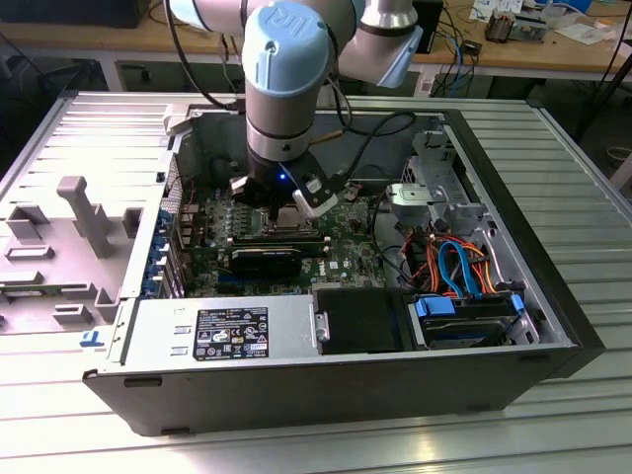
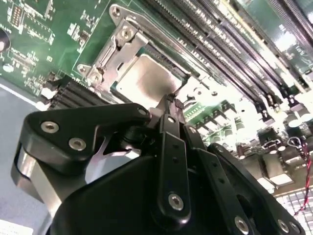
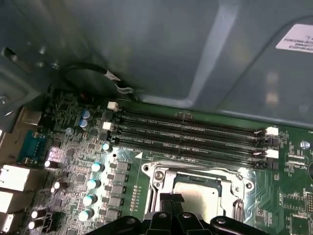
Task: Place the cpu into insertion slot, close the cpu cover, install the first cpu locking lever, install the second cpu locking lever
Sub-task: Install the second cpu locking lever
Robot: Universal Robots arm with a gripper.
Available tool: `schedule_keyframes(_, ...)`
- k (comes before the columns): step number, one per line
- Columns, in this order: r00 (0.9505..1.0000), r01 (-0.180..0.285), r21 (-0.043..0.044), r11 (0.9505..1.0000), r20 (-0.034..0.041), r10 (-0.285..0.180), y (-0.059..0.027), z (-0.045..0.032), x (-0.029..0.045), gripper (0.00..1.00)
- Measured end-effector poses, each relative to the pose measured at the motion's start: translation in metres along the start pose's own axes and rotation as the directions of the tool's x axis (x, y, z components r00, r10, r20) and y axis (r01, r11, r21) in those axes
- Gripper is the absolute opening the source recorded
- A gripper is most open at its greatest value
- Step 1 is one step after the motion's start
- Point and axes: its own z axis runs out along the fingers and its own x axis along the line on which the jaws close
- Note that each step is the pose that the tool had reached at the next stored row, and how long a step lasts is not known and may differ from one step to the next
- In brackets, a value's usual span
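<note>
cpu (image 2: 146, 78) seated in insertion slot (image 2: 105, 58) | gripper (image 2: 172, 100) just above cpu edge

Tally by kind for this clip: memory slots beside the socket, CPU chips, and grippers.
Memory slots: more than 4
Cpu, seated in the insertion slot: 1
Gripper: 1
Total: more than 6

light: uneven, bright | glare: cpu (image 2: 146, 78) top | foreground: sharp
</note>
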Motion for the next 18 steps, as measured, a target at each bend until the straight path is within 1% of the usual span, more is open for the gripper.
schedule_keyframes(2, 1.0, -0.002, 0.0355, 0.9994, -0.0058, 0.002, 0.0016, -0.0018, -0.0002, 0.11)
schedule_keyframes(4, 0.9999, -0.003, 0.0717, 0.9974, -0.0116, 0.004, 0.0029, -0.0044, -0.0009, 0.11)
schedule_keyframes(5, 0.9999, -0.004, 0.0858, 0.9963, -0.014, 0.006, 0.0031, -0.0057, -0.0016, 0.11)
schedule_keyframes(6, 0.9998, -0.008, 0.102, 0.9948, -0.0178, 0.01, 0.0033, -0.0076, -0.0036, 0.11)
schedule_keyframes(7, 0.9997, -0.013, 0.1088, 0.994, -0.0205, 0.016, 0.003, -0.008, -0.0057, 0.11)
schedule_keyframes(8, 0.9994, -0.02, 0.1131, 0.9934, -0.0247, 0.023, 0.0027, -0.0081, -0.0095, 0.11)
schedule_keyframes(10, 0.9991, -0.03, 0.1221, 0.9921, -0.027, 0.033, 0.0023, -0.0082, -0.0123, 0.11)
schedule_keyframes(13, 0.9981, -0.049, 0.1429, 0.9885, -0.0303, 0.054, 0.002, -0.0083, -0.0148, 0.11)
schedule_keyframes(15, 0.997, -0.065, 0.1519, 0.9862, -0.0307, 0.071, 0.0019, -0.0083, -0.0153, 0.11)
schedule_keyframes(18, 0.995, -0.089, 0.164, 0.9824, -0.0294, 0.095, 0.0017, -0.0084, -0.0166, 0.11)
